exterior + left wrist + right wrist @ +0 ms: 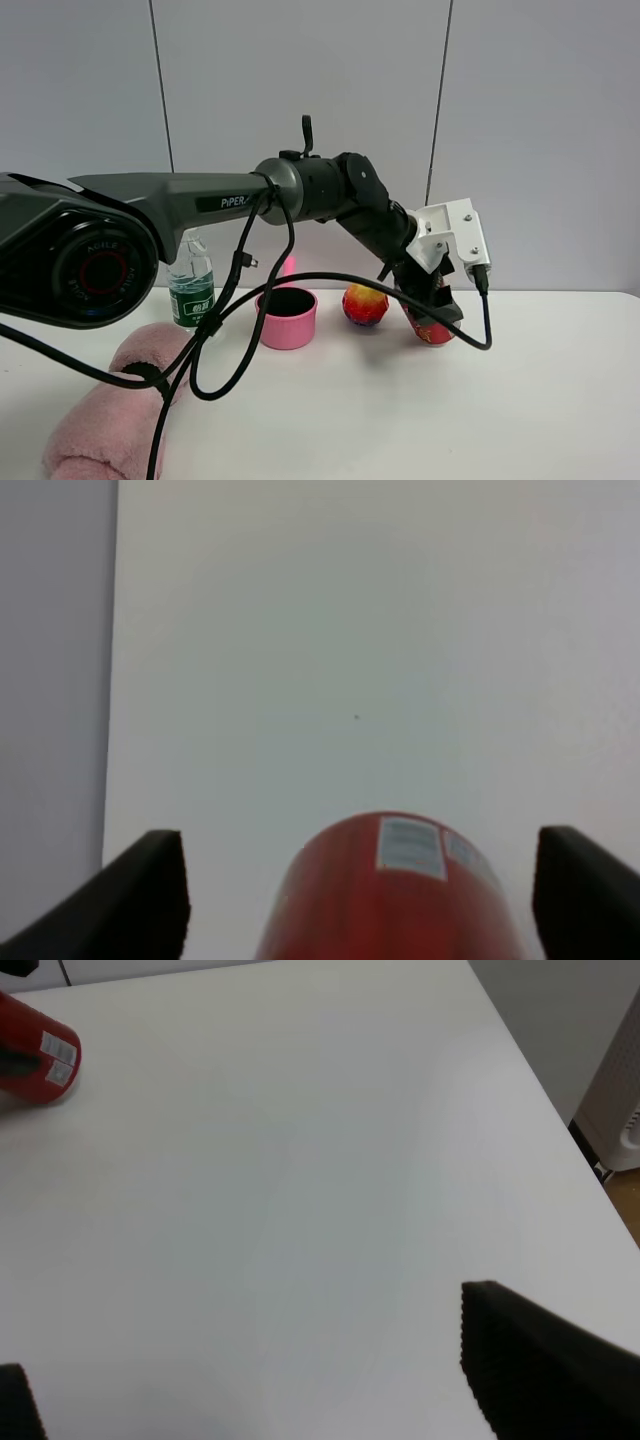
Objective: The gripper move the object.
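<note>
The object, a red can (437, 329), rests on the white table (520, 400) right of centre, mostly hidden behind the black jaws of my left gripper (434, 303). In the left wrist view the red can (395, 895) sits between the two black fingers (150, 895), with table showing on each side of it, so my left gripper (360, 880) is open around it. The right wrist view shows the can (38, 1052) far off at the table's edge. My right gripper (245, 1345) is open over bare table, holding nothing.
A red-yellow ball (365, 305) lies just left of the can. Further left stand a pink cup (287, 317) and a clear water bottle (191, 285). A pink plush (100, 410) lies at the front left. The arm's black cable (230, 360) hangs over the table.
</note>
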### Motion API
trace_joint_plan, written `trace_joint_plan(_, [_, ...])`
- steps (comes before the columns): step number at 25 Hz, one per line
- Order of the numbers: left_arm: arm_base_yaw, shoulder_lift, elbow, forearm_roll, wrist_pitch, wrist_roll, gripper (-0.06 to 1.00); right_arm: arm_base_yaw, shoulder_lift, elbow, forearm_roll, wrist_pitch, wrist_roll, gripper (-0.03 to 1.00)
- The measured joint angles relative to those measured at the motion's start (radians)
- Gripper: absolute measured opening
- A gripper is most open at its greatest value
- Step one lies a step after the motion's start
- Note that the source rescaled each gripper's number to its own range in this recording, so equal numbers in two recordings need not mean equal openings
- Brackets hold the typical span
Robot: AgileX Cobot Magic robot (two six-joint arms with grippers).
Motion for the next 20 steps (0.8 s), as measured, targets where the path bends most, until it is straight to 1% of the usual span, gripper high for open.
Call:
trace_joint_plan(4, [0.000,0.000,0.000,0.001,0.001,0.000,0.36,0.000,0.000,0.000,0.000,0.000,0.000,1.00])
trace_joint_plan(14, [0.000,0.000,0.000,0.000,0.000,-0.001,0.36,0.000,0.000,0.000,0.000,0.000,0.000,1.00])
trace_joint_plan(20, [0.000,0.000,0.000,-0.001,0.000,-0.028,0.36,0.000,0.000,0.000,0.000,0.000,0.000,1.00])
